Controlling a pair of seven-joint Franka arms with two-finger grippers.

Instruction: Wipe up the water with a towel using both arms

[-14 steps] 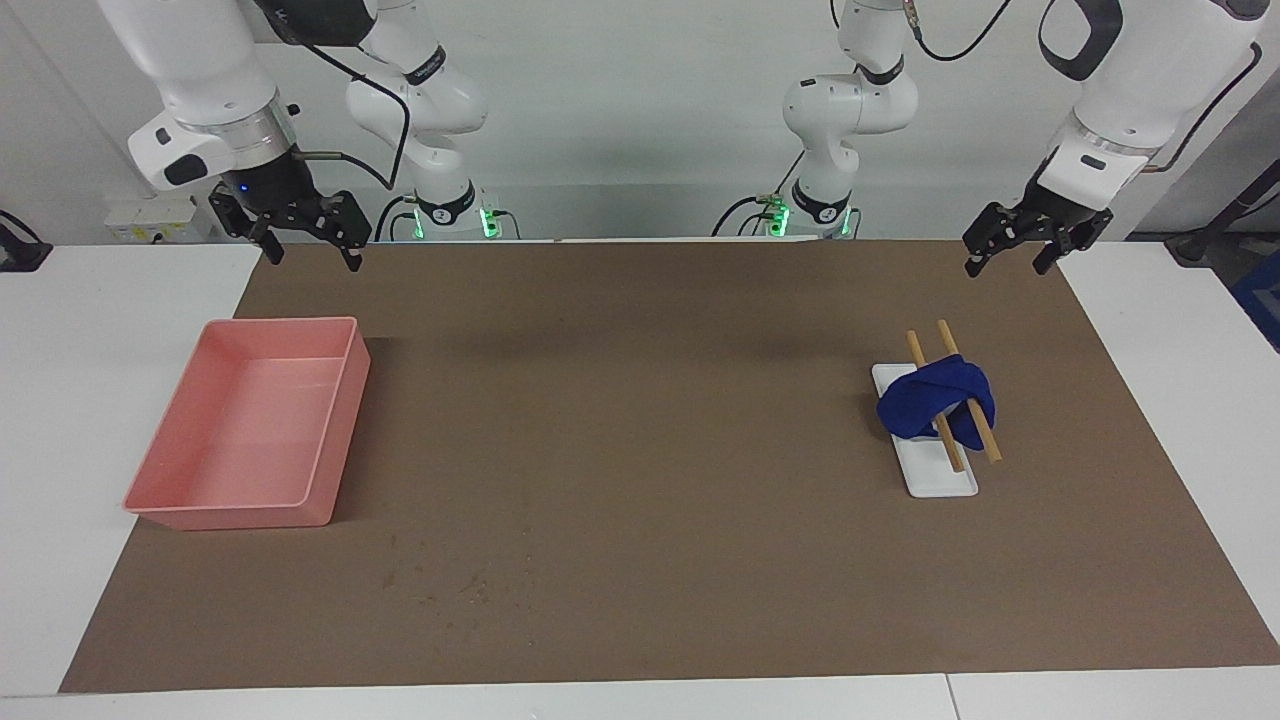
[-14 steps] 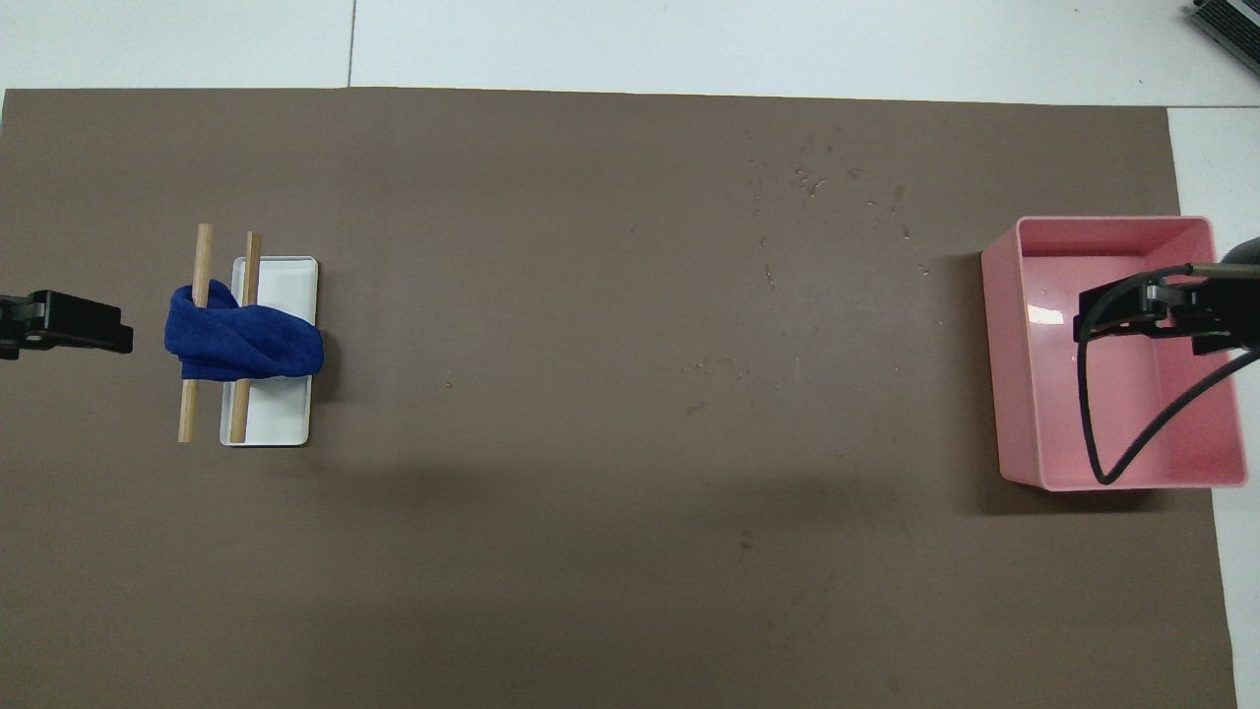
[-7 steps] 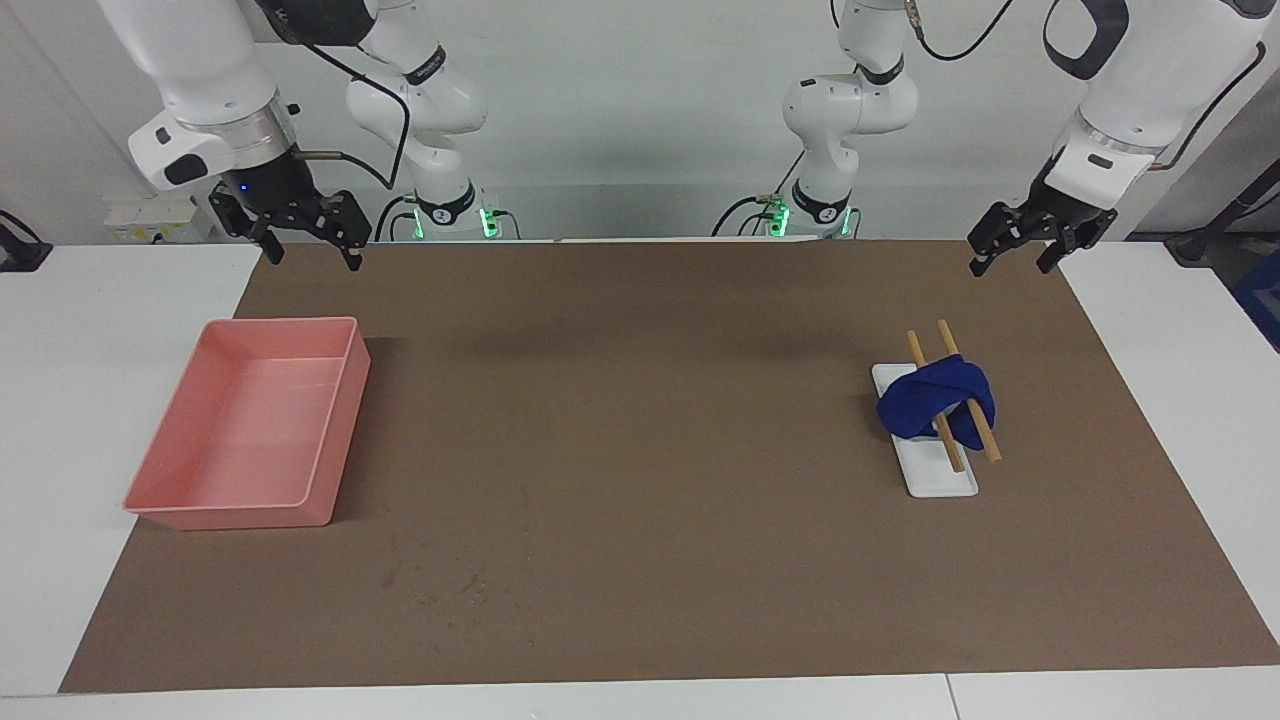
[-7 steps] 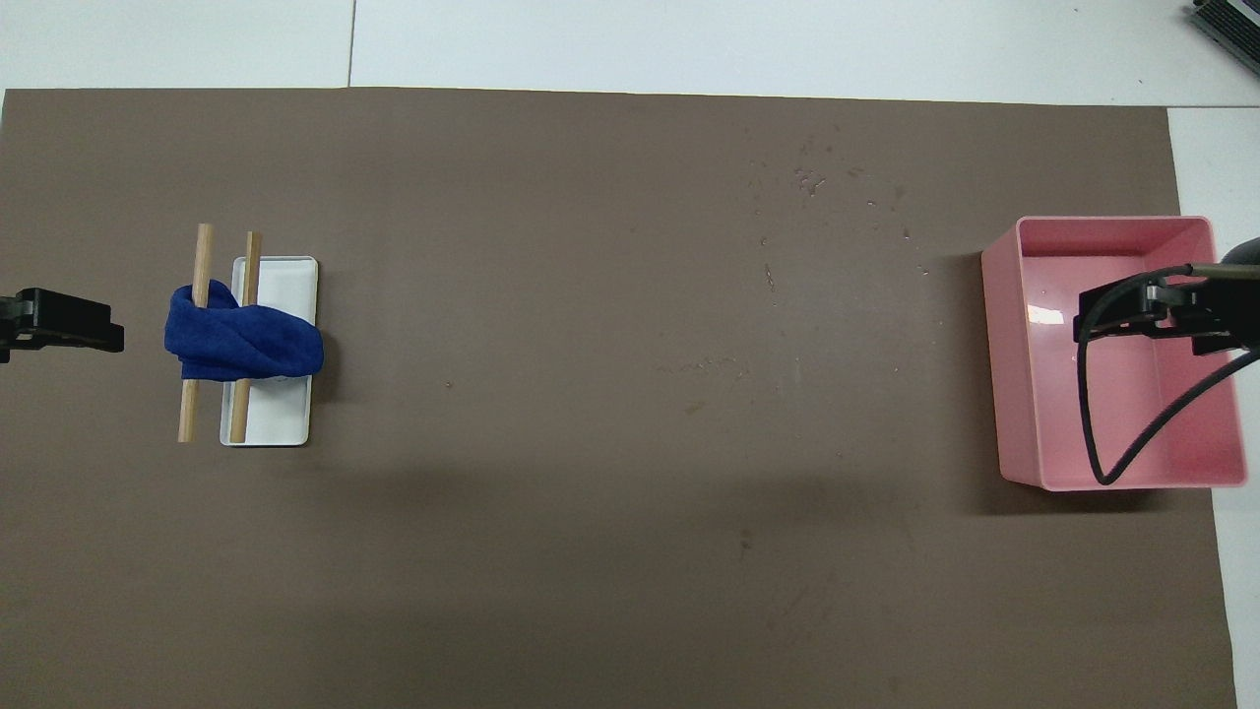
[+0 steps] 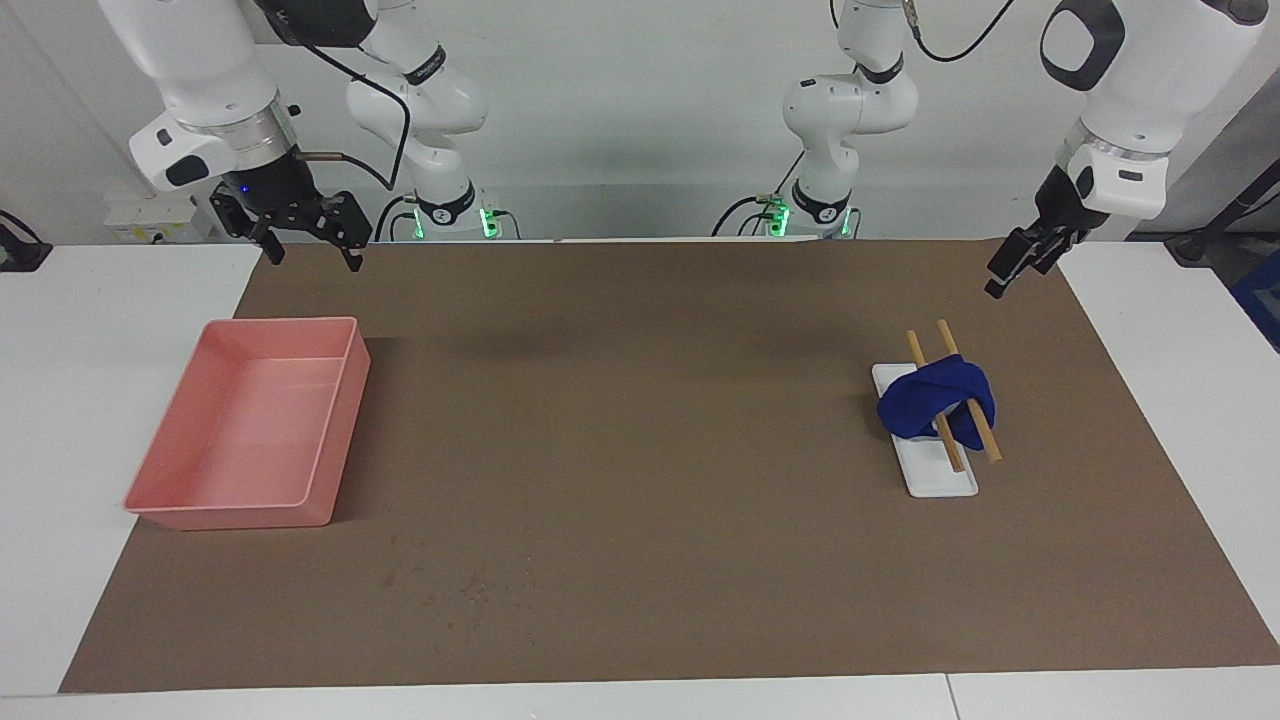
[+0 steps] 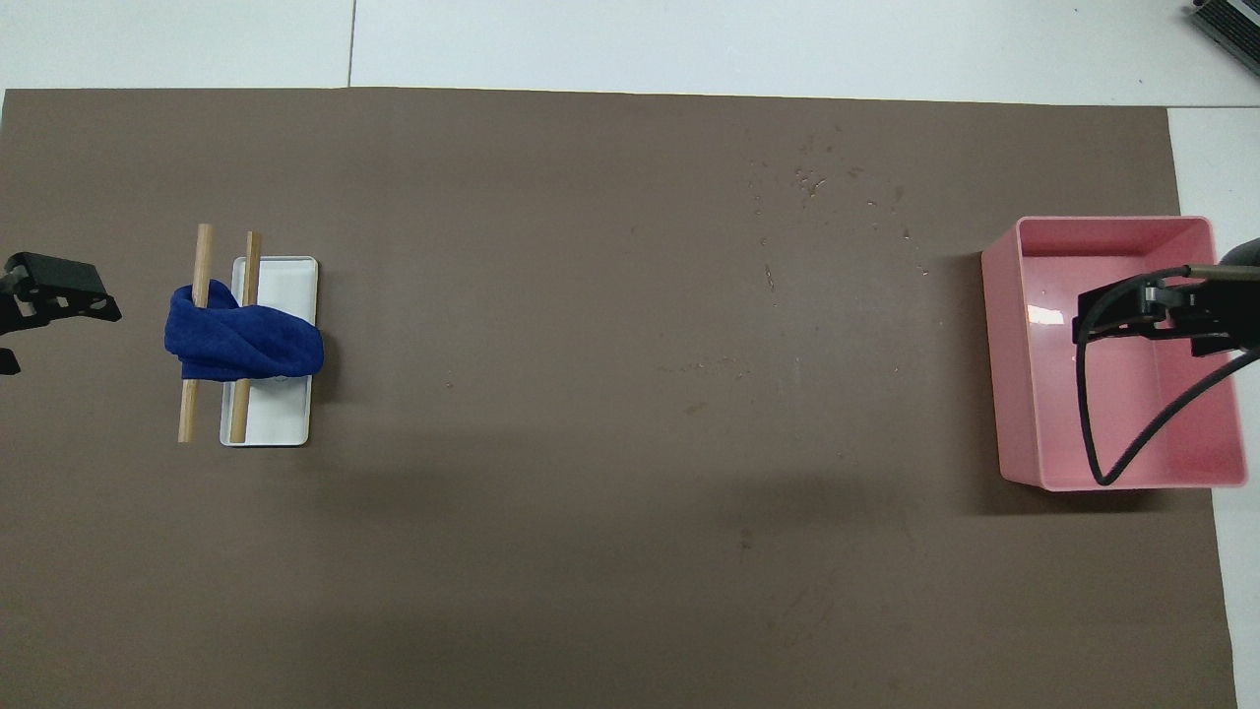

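My arms (image 5: 200, 60) are glossy white, rounded segments with dark grey joint caps and silver wrist rings; black cables loop along them, green lights glow at both bases, and my grippers (image 5: 305, 240) are black

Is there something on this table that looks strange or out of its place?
The small royal-blue towel is wound around two wooden sticks lying askew across a white rectangular dish. Small droplets speckle the brown mat.

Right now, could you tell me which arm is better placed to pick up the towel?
Probably the left: its gripper, fingers open, hangs at the towel's end of the table, while the right gripper is up beside the pink tray.
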